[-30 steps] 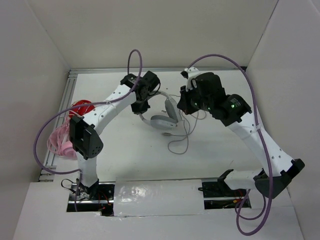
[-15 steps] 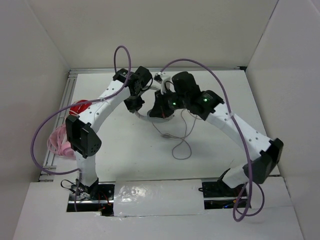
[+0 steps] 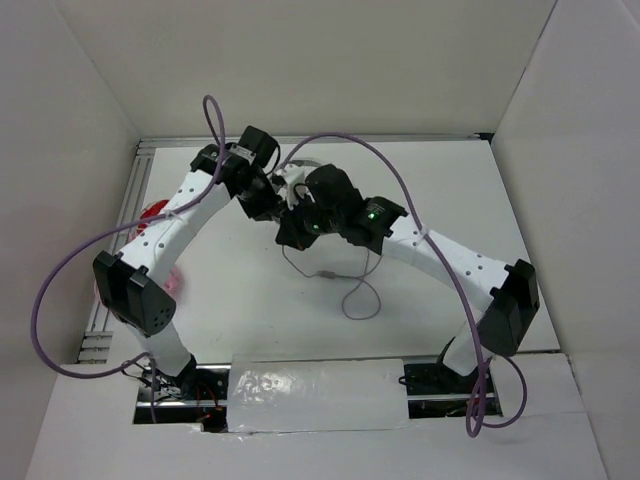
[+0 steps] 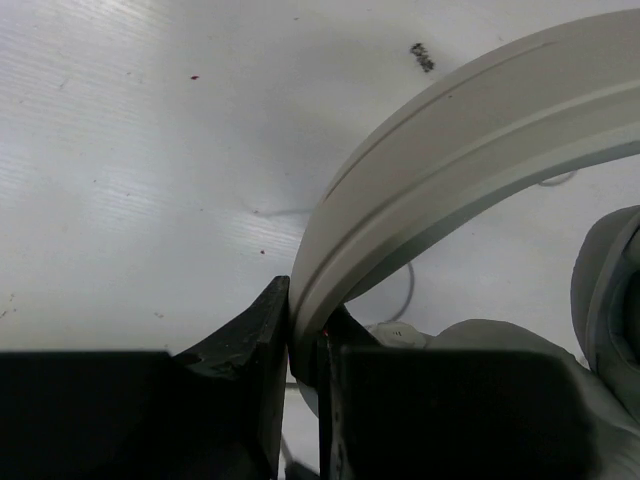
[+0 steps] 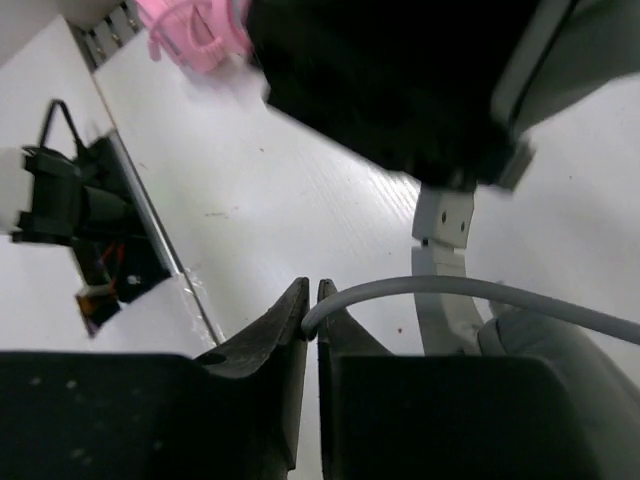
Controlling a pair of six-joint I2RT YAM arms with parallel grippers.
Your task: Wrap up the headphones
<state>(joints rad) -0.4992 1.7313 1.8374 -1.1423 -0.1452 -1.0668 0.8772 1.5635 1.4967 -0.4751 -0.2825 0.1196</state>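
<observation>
The light grey-white headphones are held off the table between both arms, mostly hidden under them in the top view. My left gripper is shut on the padded headband, which arcs up to the right; an ear cup shows at the right edge. My right gripper is shut on the thin grey cable, which curves right from its tips past the headband slider. From above, the left gripper and right gripper sit close together. The loose cable trails in a loop on the table.
Red headphones and pink headphones lie at the table's left edge, partly behind the left arm. A slotted rail runs along that edge. White walls enclose the table on three sides. The left arm's black wrist is close to the right gripper.
The left gripper has turned and risen a little, carrying the headphones with it. The right arm swung in from the right, over the headphones, with the cable, and now sits close to the left gripper.
</observation>
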